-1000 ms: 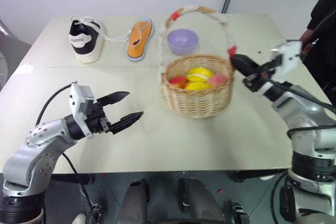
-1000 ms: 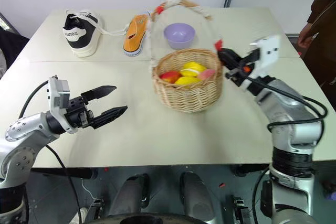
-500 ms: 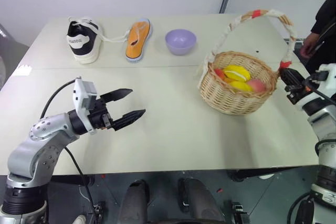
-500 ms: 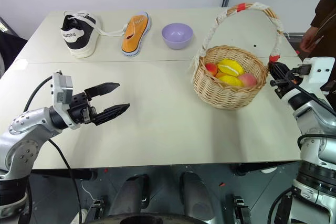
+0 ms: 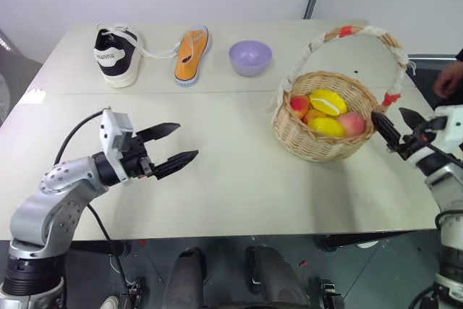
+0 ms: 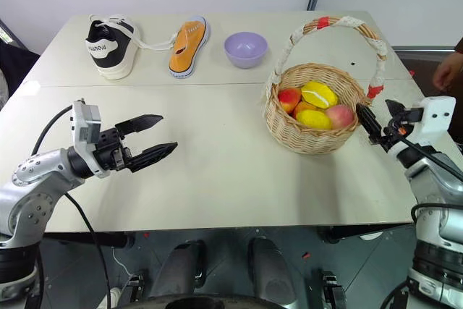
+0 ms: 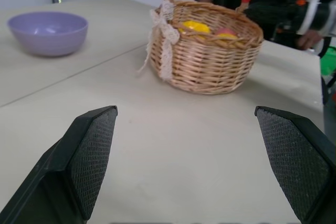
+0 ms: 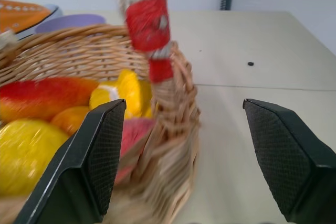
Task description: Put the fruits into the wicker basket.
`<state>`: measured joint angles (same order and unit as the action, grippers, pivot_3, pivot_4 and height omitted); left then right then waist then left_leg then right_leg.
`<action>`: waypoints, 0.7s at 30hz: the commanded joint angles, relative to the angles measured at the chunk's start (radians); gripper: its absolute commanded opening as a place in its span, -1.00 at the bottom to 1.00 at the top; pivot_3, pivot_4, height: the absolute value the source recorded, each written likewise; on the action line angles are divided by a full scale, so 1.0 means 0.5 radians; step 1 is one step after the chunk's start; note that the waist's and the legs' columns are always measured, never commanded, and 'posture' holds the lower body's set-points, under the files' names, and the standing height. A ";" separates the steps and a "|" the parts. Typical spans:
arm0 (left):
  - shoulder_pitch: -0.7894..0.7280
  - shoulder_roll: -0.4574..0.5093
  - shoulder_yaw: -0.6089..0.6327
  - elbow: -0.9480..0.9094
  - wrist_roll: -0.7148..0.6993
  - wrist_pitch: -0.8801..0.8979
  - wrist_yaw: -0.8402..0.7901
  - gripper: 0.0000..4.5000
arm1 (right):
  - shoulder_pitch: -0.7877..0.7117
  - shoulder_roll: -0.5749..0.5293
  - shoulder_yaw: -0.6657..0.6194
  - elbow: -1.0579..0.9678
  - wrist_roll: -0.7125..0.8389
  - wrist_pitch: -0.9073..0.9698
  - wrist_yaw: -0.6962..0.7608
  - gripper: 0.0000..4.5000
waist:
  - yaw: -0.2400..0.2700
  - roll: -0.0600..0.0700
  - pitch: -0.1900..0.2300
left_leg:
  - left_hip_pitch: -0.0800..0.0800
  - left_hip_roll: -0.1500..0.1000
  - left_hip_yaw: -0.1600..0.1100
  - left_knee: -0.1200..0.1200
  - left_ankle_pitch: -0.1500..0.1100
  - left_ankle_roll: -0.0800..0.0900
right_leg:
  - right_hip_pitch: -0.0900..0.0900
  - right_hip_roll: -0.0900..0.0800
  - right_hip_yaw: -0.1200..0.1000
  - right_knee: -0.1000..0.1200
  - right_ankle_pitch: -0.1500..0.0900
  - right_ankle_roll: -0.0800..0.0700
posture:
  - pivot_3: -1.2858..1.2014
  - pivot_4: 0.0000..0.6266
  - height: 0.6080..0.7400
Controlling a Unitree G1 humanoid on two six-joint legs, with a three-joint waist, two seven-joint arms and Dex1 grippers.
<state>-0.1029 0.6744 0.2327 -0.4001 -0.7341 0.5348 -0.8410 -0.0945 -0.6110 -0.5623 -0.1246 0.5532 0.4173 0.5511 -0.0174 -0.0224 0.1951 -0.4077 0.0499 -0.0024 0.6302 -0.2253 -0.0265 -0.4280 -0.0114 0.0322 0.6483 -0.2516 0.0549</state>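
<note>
The wicker basket [image 5: 327,124] stands on the right half of the table [image 5: 231,179], just in front of the right gripper [image 5: 396,125], whose two black fingers are spread apart with the basket's near rim and the red-tied foot of its handle between their tips; they appear to be clear of the wicker, though the wrist view is too close to be sure of a gap. That gripper has hold of nothing. The left gripper [image 5: 176,146] hangs over the left part of the table, well apart from the basket, its fingers wide and empty. Inside the basket lie the fruits [image 6: 313,105]: a red-orange mango at the left, a yellow ridged fruit with a white band at the back, a glossy yellow lemon in front and a pinkish peach at the right. The lilac bowl [image 5: 250,57] sits behind the basket near the far edge, beside an orange shoe [image 5: 192,45] and a black sneaker [image 5: 116,54].
</note>
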 commanded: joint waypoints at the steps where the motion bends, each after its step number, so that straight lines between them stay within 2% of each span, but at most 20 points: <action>1: 0.100 0.028 0.175 0.069 0.061 -0.060 0.059 1.00 | 0.096 -0.078 -0.158 -0.158 0.171 -0.026 0.177 0.71 | -0.004 0.001 0.000 | 0.000 0.000 0.000 0.000 0.000 0.000 | 0.000 0.000 0.000 0.000 0.000 0.000 | 0.03 -0.52 1.00; 5: 0.214 -0.005 0.286 0.179 0.156 -0.162 0.121 1.00 | 0.202 -0.124 -0.092 -0.371 0.303 0.052 0.334 0.71 | -0.011 0.002 0.000 | 0.002 0.001 0.000 -0.001 0.000 0.000 | 0.000 0.001 0.001 0.001 -0.002 0.002 | 0.03 -0.52 1.00; 10: 0.333 -0.070 0.340 0.215 0.259 -0.245 0.232 1.00 | 0.192 -0.171 0.239 -0.704 0.418 0.236 0.411 0.71 | -0.004 0.002 0.000 | 0.002 0.001 0.000 0.000 0.000 0.000 | 0.000 -0.001 0.001 0.000 -0.001 0.001 | 0.03 -0.52 1.00; 14: 0.408 -0.122 0.327 0.192 0.325 -0.255 0.326 1.00 | 0.136 -0.146 0.533 -0.767 0.286 0.200 0.420 0.71 | 0.003 0.001 0.000 | 0.001 0.001 0.000 0.000 0.000 0.000 | 0.000 -0.002 0.001 -0.002 -0.001 0.000 | 0.03 -0.52 1.00; 21: 0.541 -0.189 0.347 0.132 0.322 -0.280 0.373 1.00 | 0.094 -0.123 0.782 -0.671 0.108 0.052 0.495 0.71 | 0.007 0.001 0.000 | 0.000 0.000 0.001 0.000 0.000 0.000 | 0.000 -0.004 0.001 -0.004 0.000 -0.001 | 0.03 -0.52 1.00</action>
<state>0.1603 0.5808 0.3768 -0.2896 -0.5744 0.4169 -0.6590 -0.0375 -0.6748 -0.1662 -0.4541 0.6201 0.4763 0.7851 -0.0138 -0.0219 0.1949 -0.4079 0.0499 -0.0019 0.6304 -0.2255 -0.0267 -0.4280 -0.0132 0.0325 0.6463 -0.2518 0.0546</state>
